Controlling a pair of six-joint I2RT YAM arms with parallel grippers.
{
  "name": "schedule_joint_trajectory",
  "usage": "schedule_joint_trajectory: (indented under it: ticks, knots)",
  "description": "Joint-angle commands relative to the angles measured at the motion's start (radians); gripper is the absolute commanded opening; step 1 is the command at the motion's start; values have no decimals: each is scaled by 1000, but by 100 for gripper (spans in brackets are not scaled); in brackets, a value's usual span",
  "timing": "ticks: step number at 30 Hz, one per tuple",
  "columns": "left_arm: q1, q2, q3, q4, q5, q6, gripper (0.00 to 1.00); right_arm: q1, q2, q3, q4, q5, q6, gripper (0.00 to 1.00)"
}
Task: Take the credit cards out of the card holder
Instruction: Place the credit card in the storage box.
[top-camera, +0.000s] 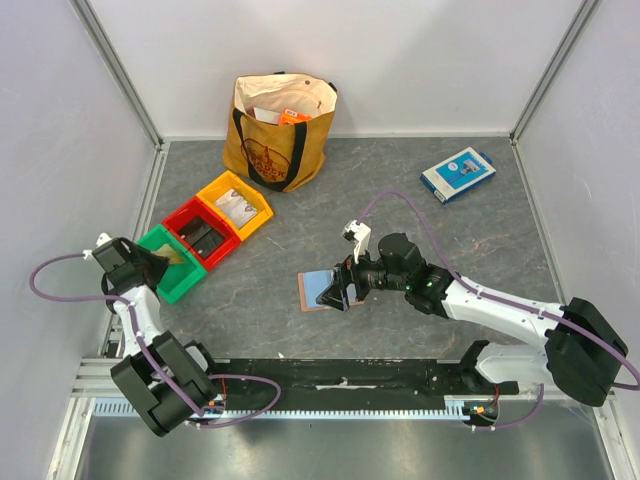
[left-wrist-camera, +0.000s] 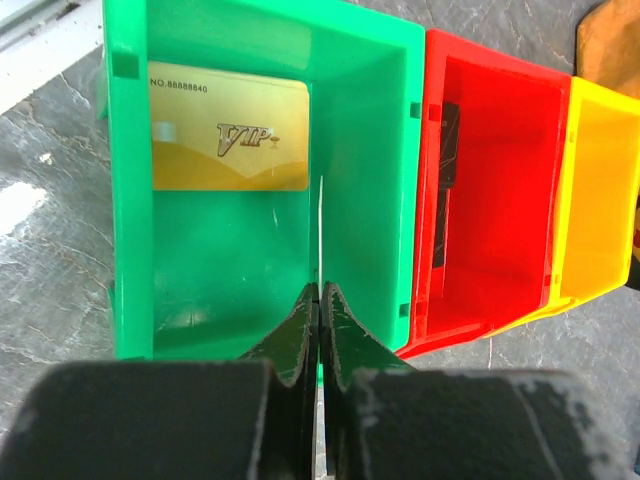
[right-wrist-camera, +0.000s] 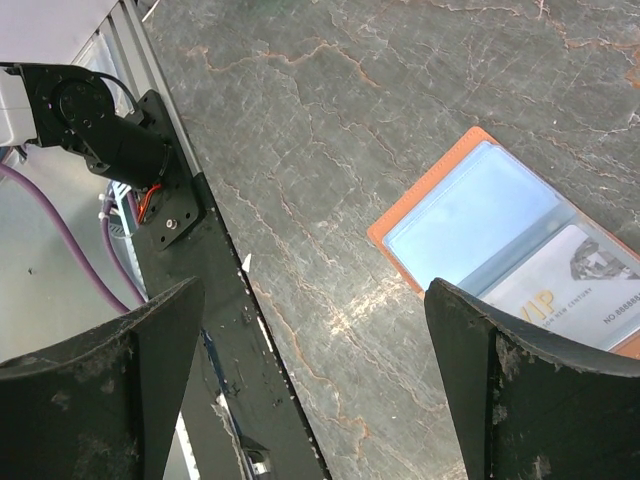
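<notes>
The card holder (top-camera: 312, 290) lies open on the table, orange-tan edge and pale blue lining up. In the right wrist view the card holder (right-wrist-camera: 460, 220) has a pale credit card (right-wrist-camera: 570, 275) still in its right sleeve. My right gripper (right-wrist-camera: 312, 290) is open and empty, hovering at the holder's right side (top-camera: 345, 288). My left gripper (left-wrist-camera: 321, 288) is shut on a thin credit card (left-wrist-camera: 321, 230) seen edge-on, held over the green bin (left-wrist-camera: 130, 250). A gold credit card (left-wrist-camera: 228, 135) lies flat in that bin. In the top view the left gripper (top-camera: 160, 265) is above the green bin (top-camera: 185, 285).
A red bin (top-camera: 190, 215) and a yellow bin (top-camera: 225, 185) adjoin the green one, each with items inside. A tan tote bag (top-camera: 280, 140) stands at the back. A blue-and-white box (top-camera: 457, 174) lies at the back right. A black rail runs along the near edge.
</notes>
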Motion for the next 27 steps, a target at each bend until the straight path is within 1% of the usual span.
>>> schedule_joint_trajectory:
  ticks: [1,5,7,11,14,15,19,22,27]
  knots:
    - [1,7,-15,47,36,-44,2,7,-22,46,7,11,-28,98]
    - [-16,-10,-25,41,0,-52,4,7,-19,46,6,13,-29,98]
    - [-25,4,-22,34,-9,-51,6,7,-19,46,6,13,-31,98]
    - [-54,27,-24,27,-44,-64,8,7,-22,46,6,16,-34,98]
    - [-73,-2,-37,14,-96,-81,10,7,-25,46,6,18,-35,98]
    - [-76,-15,-41,10,-114,-86,13,7,-25,45,4,21,-38,98]
    - [-76,-13,-8,-56,-151,-69,31,7,-28,46,3,21,-37,98]
    - [-76,-12,24,-116,-182,-48,43,7,-28,48,1,21,-38,98]
    - [-77,-48,71,-200,-234,-28,54,7,-26,49,-4,21,-40,98]
